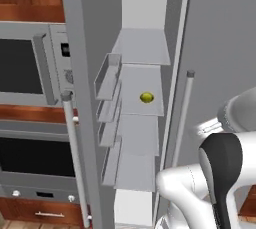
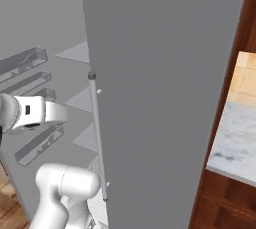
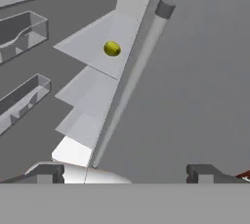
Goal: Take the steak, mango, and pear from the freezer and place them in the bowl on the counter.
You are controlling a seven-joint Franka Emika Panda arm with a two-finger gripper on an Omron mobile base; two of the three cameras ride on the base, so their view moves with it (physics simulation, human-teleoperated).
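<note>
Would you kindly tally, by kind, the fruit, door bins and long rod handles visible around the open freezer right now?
Pear: 1, on a shelf inside the freezer
Door bins: 4, stacked on the open door
Rod handles: 2, one on each door
Total: 7
</note>
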